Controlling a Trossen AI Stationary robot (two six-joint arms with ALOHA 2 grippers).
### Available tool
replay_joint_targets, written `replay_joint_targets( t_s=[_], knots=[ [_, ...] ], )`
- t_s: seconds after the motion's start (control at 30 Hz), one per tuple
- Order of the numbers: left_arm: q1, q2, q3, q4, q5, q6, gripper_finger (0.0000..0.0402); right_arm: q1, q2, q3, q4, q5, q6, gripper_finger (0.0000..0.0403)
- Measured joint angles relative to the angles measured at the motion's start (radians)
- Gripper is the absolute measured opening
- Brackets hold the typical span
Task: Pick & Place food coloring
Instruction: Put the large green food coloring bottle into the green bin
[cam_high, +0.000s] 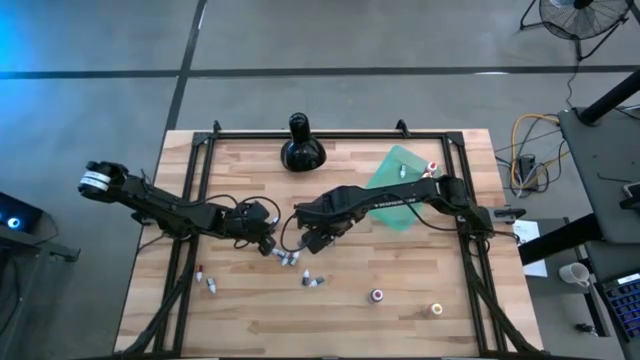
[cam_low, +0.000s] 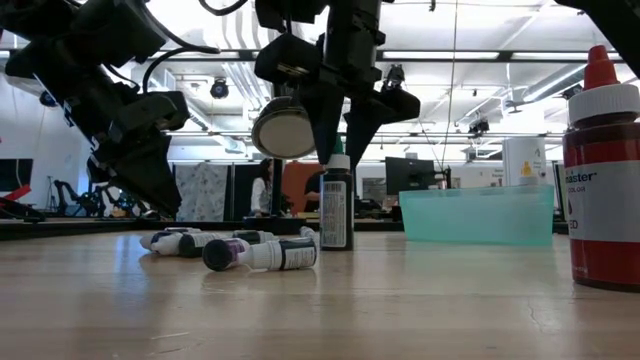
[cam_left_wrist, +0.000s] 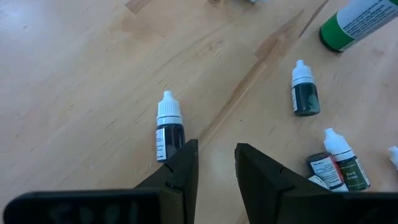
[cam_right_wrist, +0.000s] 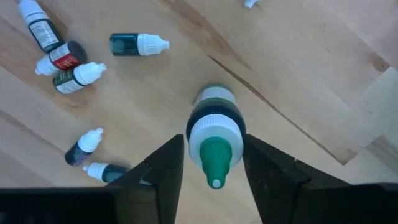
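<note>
Near the middle of the worktop (cam_high: 420, 335), an upright green dropper bottle (cam_right_wrist: 214, 127) is about to be clasped by the right gripper (cam_right_wrist: 211, 163) at its cap for lifting, while the empty left gripper (cam_left_wrist: 214, 167) is held slightly parted over small vials (cam_left_wrist: 169, 126).

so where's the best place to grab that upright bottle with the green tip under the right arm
Probably on the round white collar just below the tapered green tip of the upright dark bottle with the white label, coming straight down from above. It stands on its base on the wooden table, so the sides are free all round. The right gripper already straddles it, one finger on each side.
</note>
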Motion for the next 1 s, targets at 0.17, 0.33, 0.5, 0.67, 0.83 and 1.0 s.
replay_joint_targets(
  t_s=[0.17, 0.33, 0.5, 0.67, 0.83, 1.0],
  knots=[
    [0.0, 0.0, 0.0, 0.0, 0.0, 0.008, 0.008, 0.001, 0.0, -0.003, 0.0, 0.016, -0.005, 0.0115],
    [0.0, 0.0, 0.0, 0.0, 0.0, 0.009, 0.008, 0.001, -0.002, -0.003, -0.001, 0.019, -0.033, 0.0103],
    [0.0, 0.0, 0.0, 0.0, 0.0, 0.01, 0.008, 0.004, -0.029, 0.051, -0.113, 0.02, -0.051, 0.0103],
    [0.0, 0.0, 0.0, 0.0, 0.0, 0.01, 0.008, 0.023, -0.136, 0.131, -0.33, 0.121, 0.027, 0.0103],
    [0.0, 0.0, 0.0, 0.0, -0.018, 0.02, 0.008, 0.021, -0.322, 0.024, -0.372, 0.253, 0.209, 0.0103],
    [0.0, 0.0, 0.0, 0.001, -0.03, 0.027, 0.008, 0.023, -0.557, -0.247, -0.383, 0.31, 0.427, 0.0103]
  ],
)
